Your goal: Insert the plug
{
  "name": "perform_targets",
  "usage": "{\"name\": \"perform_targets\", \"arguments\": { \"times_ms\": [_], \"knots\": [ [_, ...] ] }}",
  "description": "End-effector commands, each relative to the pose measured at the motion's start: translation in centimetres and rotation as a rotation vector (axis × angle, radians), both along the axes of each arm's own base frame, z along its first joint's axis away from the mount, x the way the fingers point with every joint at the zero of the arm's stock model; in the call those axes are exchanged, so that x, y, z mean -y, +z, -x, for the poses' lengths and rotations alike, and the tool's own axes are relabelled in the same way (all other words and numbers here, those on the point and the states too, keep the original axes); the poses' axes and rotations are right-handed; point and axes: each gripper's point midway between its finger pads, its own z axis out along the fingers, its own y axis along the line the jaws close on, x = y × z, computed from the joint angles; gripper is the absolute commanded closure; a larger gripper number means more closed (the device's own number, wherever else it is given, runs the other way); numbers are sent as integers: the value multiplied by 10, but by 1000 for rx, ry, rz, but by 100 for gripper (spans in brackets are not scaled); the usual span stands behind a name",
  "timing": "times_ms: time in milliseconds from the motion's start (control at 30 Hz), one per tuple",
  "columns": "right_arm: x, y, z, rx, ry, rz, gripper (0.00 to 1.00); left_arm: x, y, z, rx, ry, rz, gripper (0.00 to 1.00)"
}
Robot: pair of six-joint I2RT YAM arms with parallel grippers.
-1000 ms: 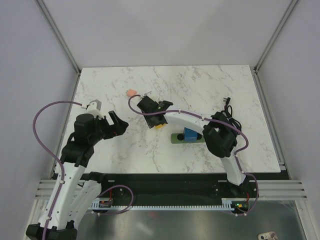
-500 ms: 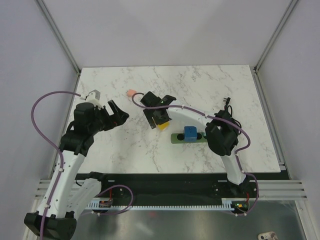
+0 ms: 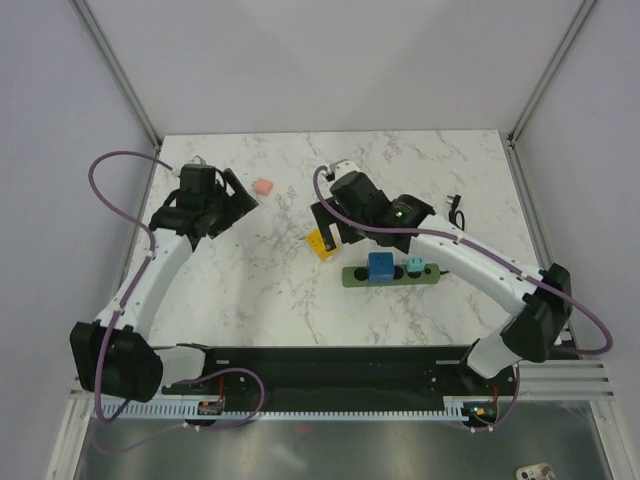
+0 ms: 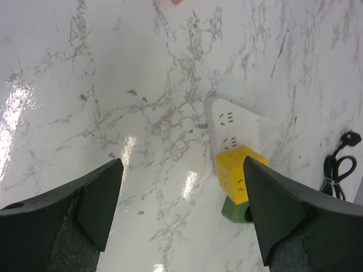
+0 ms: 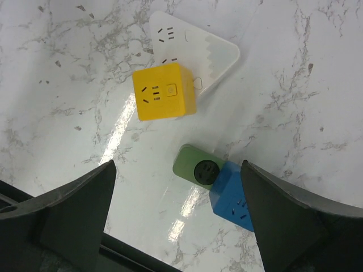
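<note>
1. at mid-table [image 3: 250, 290], right of centre, the green power strip [image 3: 355, 277] lies crosswise, well in from the near edge. bare marble runs wide to its left and toward the far edge.
2. the plug [image 3: 380, 267] sits on top of the strip, just beside an open round socket at the strip's left end. cannot tell if it is fully seated.
3. count: one plug, one yellow block [image 3: 322, 244], one pink block [image 3: 263, 186], one teal piece [image 3: 415, 266] on the strip, one white triangular socket plate [image 5: 204, 51], one black cord [image 3: 457, 212] near the right edge.
4. yellow block covers part of the white plate and is near the strip, not touching it.
5. right pincer [image 3: 335, 228]: spread wide, holding nothing, above the yellow block.
6. left pincer [image 3: 240, 192]: spread wide, holding nothing, near the pink block, well apart from the plug.
</note>
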Motion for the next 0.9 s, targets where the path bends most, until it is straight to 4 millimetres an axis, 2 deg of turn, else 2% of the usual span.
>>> {"name": "perform_targets", "arguments": {
  "times_ms": [0,33,67,100,133,233,267,300,333,467,500,600,633,867],
  "knots": [
    [4,10,7,37,-5,-96,2,-18,16,-42,43,280,63,10],
    [3,11,10,38,4,-110,2,-19,-1,-54,-1,309,53,17],
    [3,13,11,47,8,-131,2,-20,-4,-61,-10,319,44,17],
    [6,13,16,47,16,-136,2,-20,7,-75,16,325,37,16],
    [5,12,18,44,28,-146,2,-19,-12,-87,-28,315,2,13],
    [8,11,20,53,43,-137,2,-17,-11,-118,-17,303,-29,9],
    [10,10,20,59,49,-125,2,-17,-33,-129,-57,271,-78,9],
    [10,9,19,63,50,-119,2,-15,-23,-144,-29,258,-92,9],
    [11,8,19,65,51,-110,2,-18,-27,-152,-31,258,-122,9],
    [11,5,17,73,70,-89,2,-14,-53,-180,-59,182,-194,9],
    [11,4,17,74,77,-86,2,-11,-63,-192,-68,154,-209,9],
    [11,0,16,74,82,-67,2,-13,-74,-207,-77,126,-262,11],
    [11,0,15,79,84,-66,2,-12,-88,-208,-105,127,-264,11],
    [9,-7,9,87,86,-33,2,-7,-119,-214,-158,163,-225,11]
  ]
}}
